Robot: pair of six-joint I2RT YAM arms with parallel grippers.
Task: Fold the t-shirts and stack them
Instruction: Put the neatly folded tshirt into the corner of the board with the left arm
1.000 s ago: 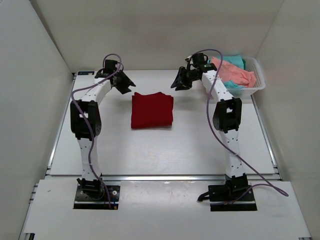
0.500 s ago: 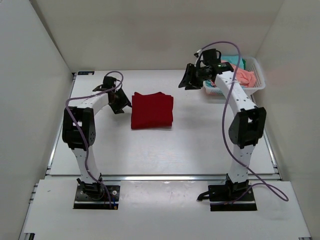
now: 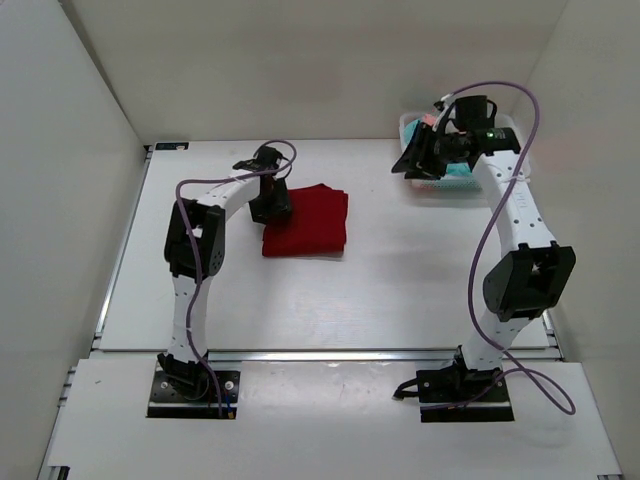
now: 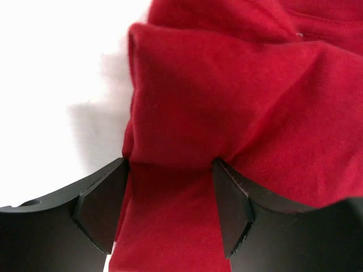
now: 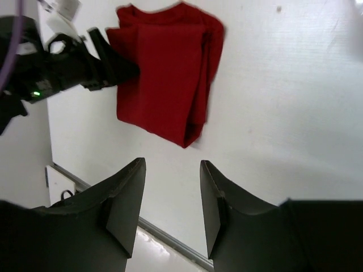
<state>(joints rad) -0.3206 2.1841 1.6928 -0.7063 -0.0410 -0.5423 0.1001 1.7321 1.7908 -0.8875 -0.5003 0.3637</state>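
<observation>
on table (image 3: 400, 290): red shirt (image 3: 312, 225) folded, flat.
left gripper (image 4: 170, 165): astride its edge; grip cannot tell.
right gripper (image 5: 171, 166): released, empty, in the air left of basket (image 3: 428, 190).
step: first fold looks done.
next: lift another shirt out.

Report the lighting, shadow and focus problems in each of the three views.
Top external: even, soft light, faint shadows, all sharp. Left wrist: the table is blown out white, a grey shadow lies beside the dark red t-shirt, the left fingers are soft. Right wrist: the right fingers are dark and blurred, the t-shirt sharp.

Soft, matt cloth t-shirt (image 4: 238, 96)
</observation>
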